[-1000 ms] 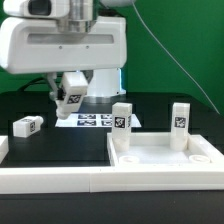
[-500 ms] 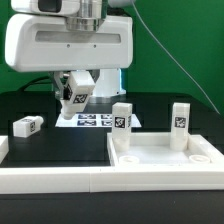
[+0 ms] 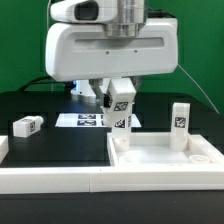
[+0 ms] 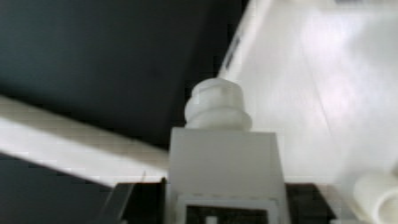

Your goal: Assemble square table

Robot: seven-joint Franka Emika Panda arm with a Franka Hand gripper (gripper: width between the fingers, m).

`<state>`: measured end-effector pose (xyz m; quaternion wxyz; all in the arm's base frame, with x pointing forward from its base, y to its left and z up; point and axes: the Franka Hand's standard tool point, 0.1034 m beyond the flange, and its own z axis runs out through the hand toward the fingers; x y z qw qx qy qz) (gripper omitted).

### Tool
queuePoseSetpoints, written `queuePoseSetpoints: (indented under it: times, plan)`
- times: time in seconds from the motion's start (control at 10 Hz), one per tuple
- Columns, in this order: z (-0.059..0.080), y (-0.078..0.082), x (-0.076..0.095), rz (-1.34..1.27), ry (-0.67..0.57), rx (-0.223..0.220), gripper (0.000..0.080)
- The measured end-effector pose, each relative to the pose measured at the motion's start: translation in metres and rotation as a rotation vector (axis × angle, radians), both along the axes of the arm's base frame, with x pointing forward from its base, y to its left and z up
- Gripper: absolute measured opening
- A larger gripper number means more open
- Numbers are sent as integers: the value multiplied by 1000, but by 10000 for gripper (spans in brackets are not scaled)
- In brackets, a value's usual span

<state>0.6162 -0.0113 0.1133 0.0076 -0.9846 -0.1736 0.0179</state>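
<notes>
The white square slab [image 3: 165, 162] of the square table lies at the exterior view's right, with two white tagged legs upright on its back rim, one [image 3: 121, 128] at the left corner and one [image 3: 180, 118] at the right. My gripper [image 3: 120, 92] is shut on a third leg [image 3: 122, 100], tilted, just above and in front of the left standing leg. In the wrist view the held leg [image 4: 222, 150] shows its threaded tip over the slab [image 4: 338, 70], with dark fingers [image 4: 139, 200] on either side of it. Another leg [image 3: 27, 125] lies loose on the black table.
The marker board [image 3: 80, 120] lies flat behind the slab, at the arm's base. A long white rail [image 3: 50, 180] runs along the front edge and also crosses the wrist view [image 4: 71, 140]. A green backdrop stands behind.
The arm has carried the held leg toward the exterior view's right, from over the marker board to above the slab's left rear leg. The grip has not changed.
</notes>
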Motion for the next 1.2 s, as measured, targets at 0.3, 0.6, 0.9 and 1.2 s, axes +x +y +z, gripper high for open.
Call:
queuePoseSetpoints:
  times: [0.3, 0.6, 0.9, 1.2]
  plan:
    - [-2, 6, 6, -47, 5, 17, 290]
    - [-3, 7, 5, -56, 7, 19, 290]
    - [-13, 45, -4, -184, 8, 47, 290]
    - [-13, 63, 1, -199, -14, 51, 290]
